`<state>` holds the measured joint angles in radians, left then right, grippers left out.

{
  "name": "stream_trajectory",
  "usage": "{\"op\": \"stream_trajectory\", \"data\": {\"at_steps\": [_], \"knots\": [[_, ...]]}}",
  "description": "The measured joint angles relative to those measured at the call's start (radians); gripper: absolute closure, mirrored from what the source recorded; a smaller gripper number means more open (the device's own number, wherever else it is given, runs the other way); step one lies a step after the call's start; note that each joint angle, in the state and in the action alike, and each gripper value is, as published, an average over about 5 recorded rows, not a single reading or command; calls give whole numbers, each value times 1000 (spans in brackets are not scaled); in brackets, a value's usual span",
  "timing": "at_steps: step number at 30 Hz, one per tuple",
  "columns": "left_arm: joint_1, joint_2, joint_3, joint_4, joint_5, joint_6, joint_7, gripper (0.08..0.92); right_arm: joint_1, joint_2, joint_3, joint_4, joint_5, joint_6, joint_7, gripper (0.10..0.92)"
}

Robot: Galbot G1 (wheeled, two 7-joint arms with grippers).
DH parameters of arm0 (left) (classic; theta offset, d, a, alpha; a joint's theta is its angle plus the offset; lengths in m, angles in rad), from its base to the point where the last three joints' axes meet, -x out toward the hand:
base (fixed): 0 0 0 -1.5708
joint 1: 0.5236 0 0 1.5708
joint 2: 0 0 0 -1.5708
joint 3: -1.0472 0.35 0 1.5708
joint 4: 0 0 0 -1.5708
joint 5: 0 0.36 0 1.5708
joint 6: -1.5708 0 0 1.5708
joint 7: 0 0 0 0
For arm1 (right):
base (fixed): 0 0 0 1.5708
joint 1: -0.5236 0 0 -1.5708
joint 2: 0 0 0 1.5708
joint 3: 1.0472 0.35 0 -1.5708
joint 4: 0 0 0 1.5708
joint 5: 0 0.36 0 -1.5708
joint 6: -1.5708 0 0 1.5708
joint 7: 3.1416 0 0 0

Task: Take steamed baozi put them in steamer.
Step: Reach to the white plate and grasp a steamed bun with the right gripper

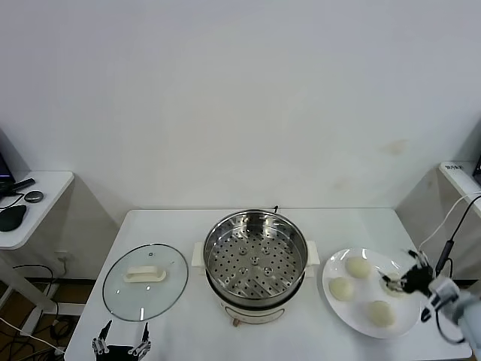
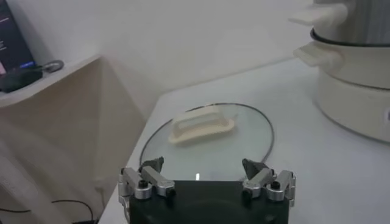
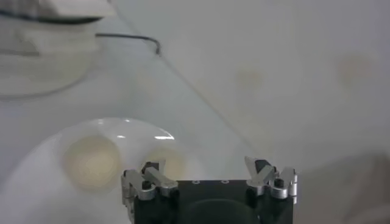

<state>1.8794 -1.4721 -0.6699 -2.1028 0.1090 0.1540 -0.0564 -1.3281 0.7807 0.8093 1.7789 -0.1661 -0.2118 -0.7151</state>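
Grippers occupy the near edge of the scene. Left gripper [image 1: 121,347] sits parked at the front of the table [image 1: 180,226], fingers spread and empty, just short of the glass lid [image 1: 145,281]. The lid lies flat, handle up, well clear of the cooker, so the basket stays uncovered for loading.

Right gripper [image 1: 400,283] works over the white plate [image 1: 336,307] at the table's right end. Its fingers are spread and hold nothing; in the right wrist view they straddle one steamed baozi [image 3: 169,163] directly ahead, a stance that suits a pick.

Steamed baozi rest on the plate: three show plainly in the head view [image 1: 341,289], and a fourth is mostly hidden behind the right gripper. None is in the basket yet.

Steamer [image 1: 255,255] stands at table centre on its cream base, just beside the plate's left rim. The perforated floor is bare, so the task appears to be at its first transfer.
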Motion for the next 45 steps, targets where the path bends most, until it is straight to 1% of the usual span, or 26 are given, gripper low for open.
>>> {"op": "stream_trajectory", "data": {"at_steps": [4,8,13,18,28,45], "knots": [[2,-5,-8,0,1,-1,-2,177,186,-94,-146,-101,-79,62,-147,203],[2,-11,-14,3,0,-2,-5,177,376,-151,-329,-199,-133,117,-266,203],[-2,-12,-18,10,-1,-3,-5,177,590,-170,-552,-313,-195,180,-379,203],[-5,-13,-23,20,-2,-3,-5,177,756,-149,-724,-415,-247,237,-457,203],[-3,-22,-28,29,1,-2,-5,177,902,-79,-893,-557,-313,287,-517,203],[-8,-20,-33,35,4,-1,-2,177,950,-18,-969,-635,-350,306,-542,203]]}}
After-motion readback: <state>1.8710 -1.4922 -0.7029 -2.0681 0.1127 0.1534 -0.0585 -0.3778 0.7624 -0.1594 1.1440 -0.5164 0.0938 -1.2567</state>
